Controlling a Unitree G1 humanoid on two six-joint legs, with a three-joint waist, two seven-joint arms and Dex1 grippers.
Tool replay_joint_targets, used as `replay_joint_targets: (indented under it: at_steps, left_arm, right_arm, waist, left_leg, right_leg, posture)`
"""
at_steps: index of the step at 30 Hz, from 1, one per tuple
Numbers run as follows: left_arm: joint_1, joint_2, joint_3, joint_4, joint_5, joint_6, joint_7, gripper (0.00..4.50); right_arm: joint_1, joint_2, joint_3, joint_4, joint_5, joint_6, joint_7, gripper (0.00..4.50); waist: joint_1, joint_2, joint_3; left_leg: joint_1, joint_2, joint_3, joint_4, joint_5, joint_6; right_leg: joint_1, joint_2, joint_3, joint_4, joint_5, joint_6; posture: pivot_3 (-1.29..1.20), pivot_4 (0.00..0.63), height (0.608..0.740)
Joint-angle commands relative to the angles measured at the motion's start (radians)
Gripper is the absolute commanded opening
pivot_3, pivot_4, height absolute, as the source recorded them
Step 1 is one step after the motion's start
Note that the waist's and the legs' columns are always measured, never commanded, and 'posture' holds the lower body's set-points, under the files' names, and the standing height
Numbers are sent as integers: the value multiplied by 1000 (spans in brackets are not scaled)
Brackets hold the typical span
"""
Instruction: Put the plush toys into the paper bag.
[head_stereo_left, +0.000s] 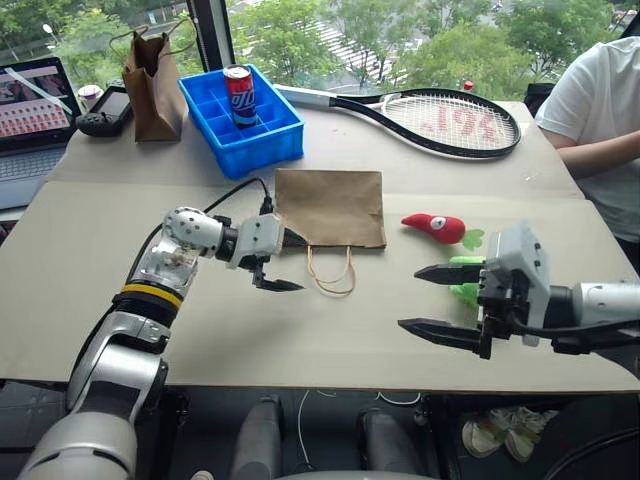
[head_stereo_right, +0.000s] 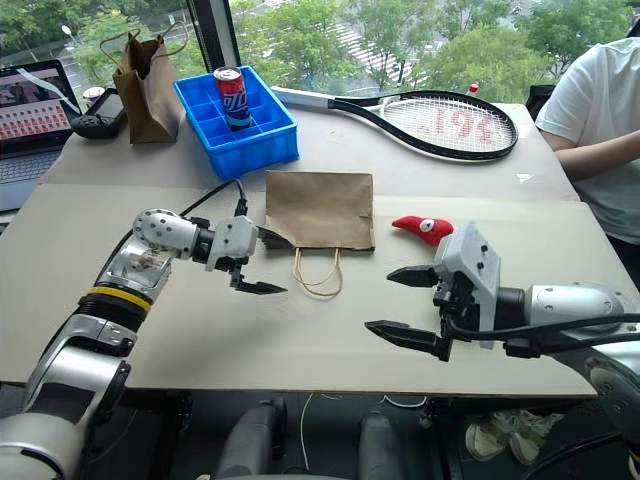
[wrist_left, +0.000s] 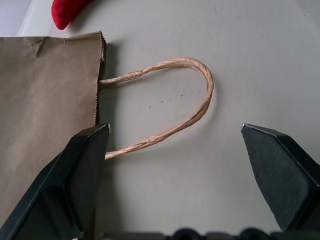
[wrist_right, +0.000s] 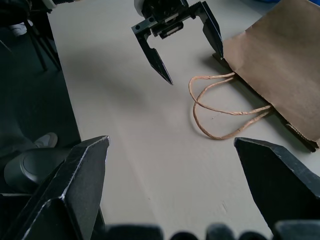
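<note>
Two claws hang wide apart and empty over the desk (head_stereo_left: 120, 300). Right claw (head_stereo_left: 447, 300) has the green toy (head_stereo_left: 465, 290) just behind its fingers, the red chili (head_stereo_left: 436, 227) beyond that. Left claw (head_stereo_left: 283, 262) sits at the flat bag's (head_stereo_left: 330, 205) mouth corner, beside the twine handles (head_stereo_left: 331, 270). To do this well, I judge the left should pinch one upper edge and lift the mouth open before the right fetches a toy.
</note>
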Motion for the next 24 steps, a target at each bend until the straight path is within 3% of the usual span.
replay_joint_targets:
  at_steps: [1, 4, 8, 13, 14, 17, 24]
  left_arm:
    - [-71, -40, 12, 79, 13, -62, 1, 3989]
    - [-105, -73, 2, 164, 49, -117, 22, 3121]
    - [-134, -112, 21, 224, 49, -134, 32, 1644]
    - [-151, -136, 77, 166, -44, 18, -26, 65]
    - [-149, -137, 88, 143, -62, 55, -38, 65]
    - [-146, -137, 126, 29, -131, 218, -55, 0]
    - [-134, -104, 171, -223, -216, 546, -2, 0]
  right_arm:
    - [37, 13, -73, -58, 27, 3, -63, 4500]
    - [79, 23, -100, -79, 30, 3, -102, 4500]
    - [115, 30, -73, -111, 17, 5, -150, 4500]
    - [129, 80, 22, -108, -67, -8, -245, 4500]
    - [125, 89, 45, -102, -93, -13, -263, 4500]
    - [84, 163, 132, -52, -176, -38, -326, 3855]
    - [-59, 352, 301, 78, -325, -94, -394, 1456]
  waist:
    - [0, 0, 0]
    - [0, 0, 0]
    - [-2, 0, 0]
    - [-4, 0, 0]
    - [-5, 0, 0]
    - [-6, 0, 0]
    - [-12, 0, 0]
  left_leg:
    - [0, 0, 0, 1, 0, 0]
    - [0, 0, 0, 2, 0, 0]
    - [0, 0, -1, 3, 0, 0]
    - [0, 0, -2, 3, 0, 0]
    - [0, 0, -2, 3, 0, 0]
    - [0, 0, -2, 4, 0, 0]
    - [1, 0, -3, 4, 1, 1]
  right_leg:
    - [-1, 0, 0, 1, -1, -2]
    - [-1, 0, 0, 4, -1, -1]
    - [0, 0, 1, 5, -1, -1]
    - [-1, 1, 1, 6, 0, 2]
    - [-1, 1, 1, 7, 0, 2]
    - [-1, 1, 1, 8, 0, 2]
    - [-1, 2, 2, 10, 0, 4]
  posture:
    - [0, 150, 740]
    - [0, 150, 740]
    - [0, 150, 740]
    - [0, 150, 740]
    - [0, 150, 740]
    - [0, 150, 740]
    - [0, 150, 740]
